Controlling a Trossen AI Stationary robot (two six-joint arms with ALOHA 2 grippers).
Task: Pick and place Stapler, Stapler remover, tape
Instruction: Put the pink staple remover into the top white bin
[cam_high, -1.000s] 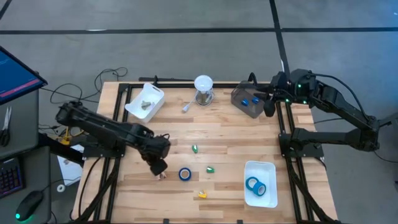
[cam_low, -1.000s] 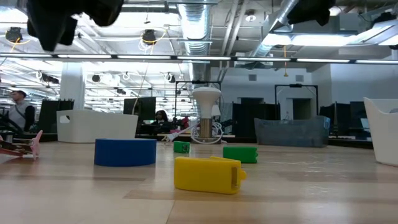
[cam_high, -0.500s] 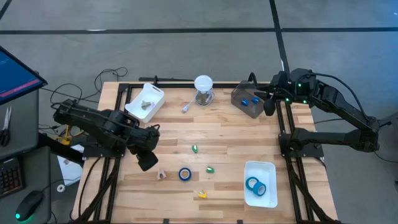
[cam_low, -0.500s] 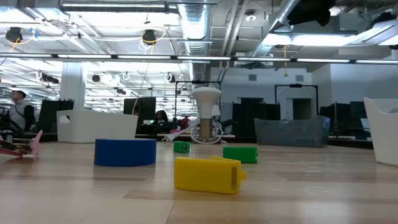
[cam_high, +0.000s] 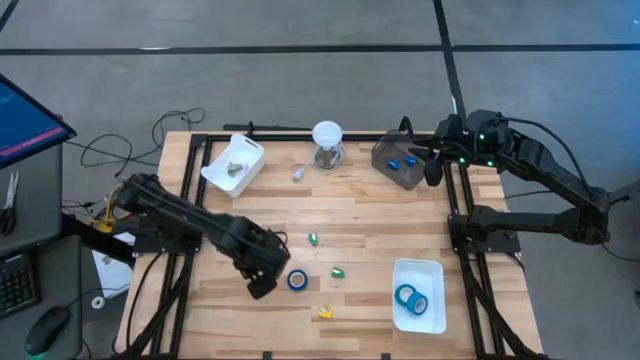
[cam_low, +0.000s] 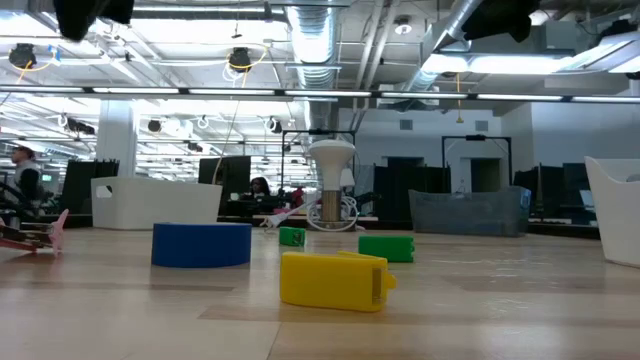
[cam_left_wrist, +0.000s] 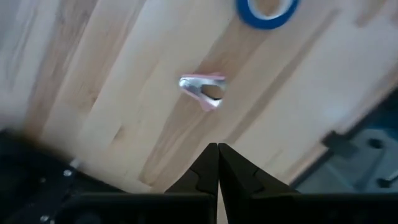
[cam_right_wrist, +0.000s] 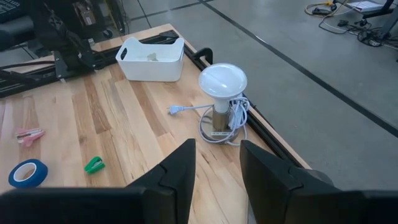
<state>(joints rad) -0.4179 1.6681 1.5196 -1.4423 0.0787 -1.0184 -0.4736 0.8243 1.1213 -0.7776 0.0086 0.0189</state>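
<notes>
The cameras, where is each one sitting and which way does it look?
High view: above the table, looking straight down; shows both arms, left gripper beside the blue tape roll.
Low view: at tabletop height, looking level across the blue tape roll into the room.
Left wrist view: on the left arm, looking past its shut fingers at the pink staple remover.
Right wrist view: on the right arm, looking past its parted fingers at the lamp.
All four views share the blue tape roll.

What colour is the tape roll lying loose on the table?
Blue, with a pale core. The tape roll shows best in the high view.
</notes>
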